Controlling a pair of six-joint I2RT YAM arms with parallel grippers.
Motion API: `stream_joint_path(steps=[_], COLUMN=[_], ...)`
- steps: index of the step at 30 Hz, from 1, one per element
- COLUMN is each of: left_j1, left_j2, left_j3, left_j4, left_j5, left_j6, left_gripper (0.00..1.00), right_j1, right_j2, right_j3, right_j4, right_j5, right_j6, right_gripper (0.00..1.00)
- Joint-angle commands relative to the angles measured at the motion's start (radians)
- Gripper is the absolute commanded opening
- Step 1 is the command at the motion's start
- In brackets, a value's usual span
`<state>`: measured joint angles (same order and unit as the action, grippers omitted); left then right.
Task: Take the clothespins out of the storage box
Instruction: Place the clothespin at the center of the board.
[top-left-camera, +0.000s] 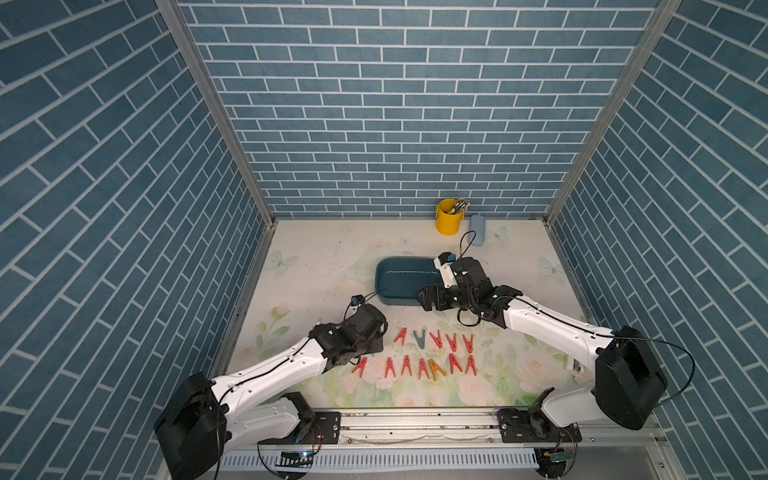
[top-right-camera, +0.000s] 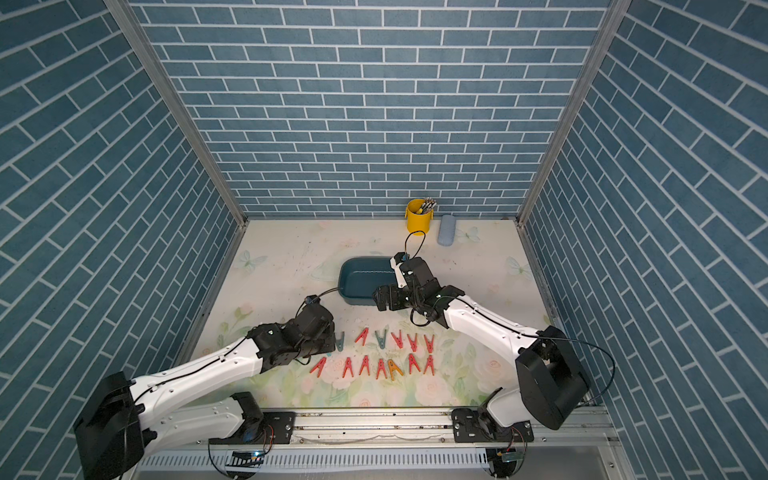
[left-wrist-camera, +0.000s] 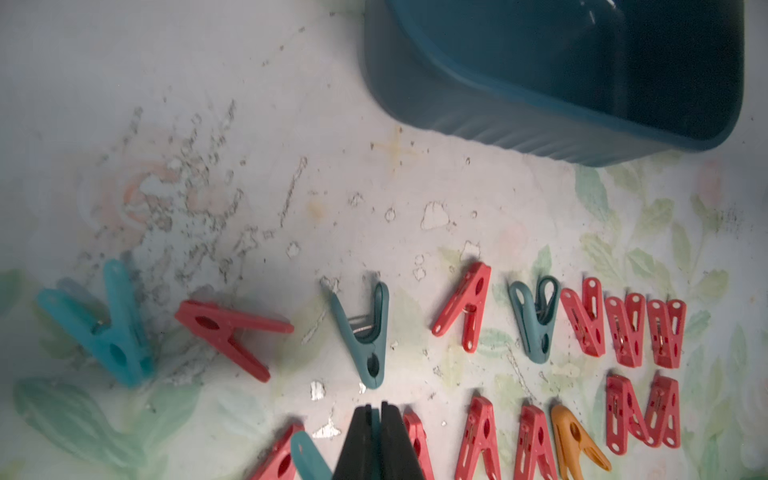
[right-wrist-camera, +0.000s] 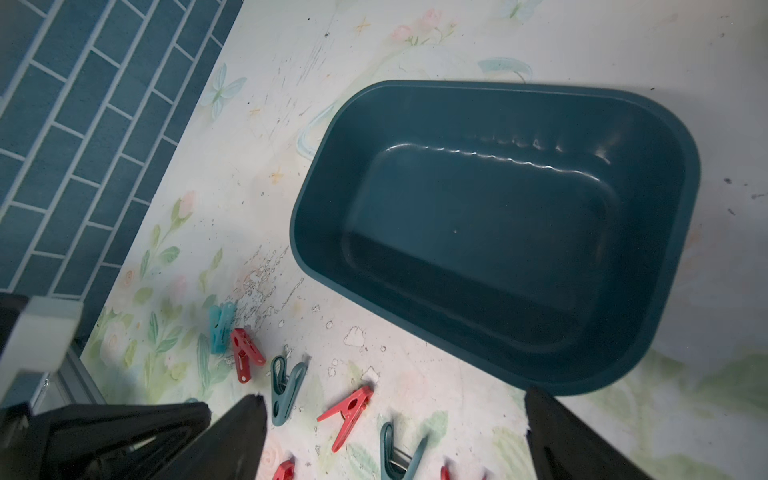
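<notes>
Your left gripper (left-wrist-camera: 376, 405) clenches a teal clothespin (left-wrist-camera: 305, 451) among the clothespins (top-left-camera: 406, 365) lined up near the storage box (right-wrist-camera: 320, 232), while your right gripper (right-wrist-camera: 395, 397) gapes wide at its rim.

Red A-shaped plastic clothespins (left-wrist-camera: 463, 309): eleven. Teal or grey-blue plastic clothespins (left-wrist-camera: 365, 336): four, one pinched between the fingers (left-wrist-camera: 357, 440) of the left gripper (left-wrist-camera: 375, 407). Orange plastic clothespin (left-wrist-camera: 575, 442): one. Dark teal rectangular plastic storage box (right-wrist-camera: 498, 112): one. Yellow cylindrical bucket (top-left-camera: 446, 224): one; thin tools (top-left-camera: 460, 204) inside, number indistinct. Pale blue-grey oblong case (top-left-camera: 478, 230): one.
</notes>
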<state>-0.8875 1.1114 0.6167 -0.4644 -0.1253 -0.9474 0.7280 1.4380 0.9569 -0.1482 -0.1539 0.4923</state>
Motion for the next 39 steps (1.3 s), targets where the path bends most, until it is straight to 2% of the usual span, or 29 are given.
stream_joint_path(steps=[1,9,14,19,26,31,39], left_j1=[-0.068,-0.179,-0.191,-0.193,-0.192,-0.192,-0.186], left_j2=[-0.003,0.069,0.097,0.106,0.126,0.108,0.061], left_j3=[-0.04,-0.09,-0.098,-0.1,-0.098,-0.072,0.058], left_j4=[0.04,0.091,0.077,0.066,0.044,0.016,-0.09], left_j5=[-0.037,-0.068,-0.085,-0.111,-0.125,-0.13,-0.184], left_j6=[-0.132,-0.205,-0.189,-0.137,-0.087,-0.082,-0.045], left_gripper=[0.09,0.08,0.09,0.14,0.17,0.25,0.56], right_j1=[0.001,0.002,0.001,0.002,-0.004,-0.017,-0.088], right_j2=[-0.007,-0.035,-0.046,-0.048,-0.007,0.014,0.088], right_j3=[0.021,-0.012,-0.018,-0.02,0.021,0.044,0.106], right_j4=[0.008,0.013,0.005,0.001,-0.072,-0.088,-0.109], right_j5=[-0.006,-0.005,0.006,0.022,0.12,0.181,0.226], right_j6=[-0.017,0.002,0.003,0.006,0.02,0.022,-0.005], right_gripper=[0.99,0.99,0.99,0.99,0.99,1.0,0.99])
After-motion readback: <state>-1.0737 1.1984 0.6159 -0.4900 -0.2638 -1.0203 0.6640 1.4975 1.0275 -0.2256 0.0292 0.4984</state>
